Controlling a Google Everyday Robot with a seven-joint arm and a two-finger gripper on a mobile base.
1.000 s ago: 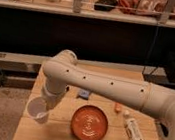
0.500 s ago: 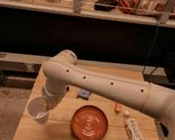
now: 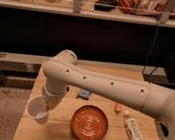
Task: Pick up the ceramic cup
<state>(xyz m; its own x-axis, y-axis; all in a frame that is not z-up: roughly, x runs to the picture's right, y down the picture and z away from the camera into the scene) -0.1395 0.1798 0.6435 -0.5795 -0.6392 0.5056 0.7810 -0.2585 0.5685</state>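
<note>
The ceramic cup (image 3: 37,110) is small and white with a round rim and a pale inside. It sits at the left edge of the wooden table (image 3: 59,136), its opening tilted toward the camera. My gripper (image 3: 47,105) is at the end of the white arm, right against the cup's upper right side. The wrist hides where the gripper meets the cup.
A flat round orange plate (image 3: 89,124) lies right of the cup. A white rectangular carton (image 3: 134,134) lies near the table's right edge, with a small orange item (image 3: 118,108) behind it. A small blue item (image 3: 83,93) lies under the arm. A dark counter stands behind.
The cup and the gripper have not visibly moved. Nothing else has moved.
</note>
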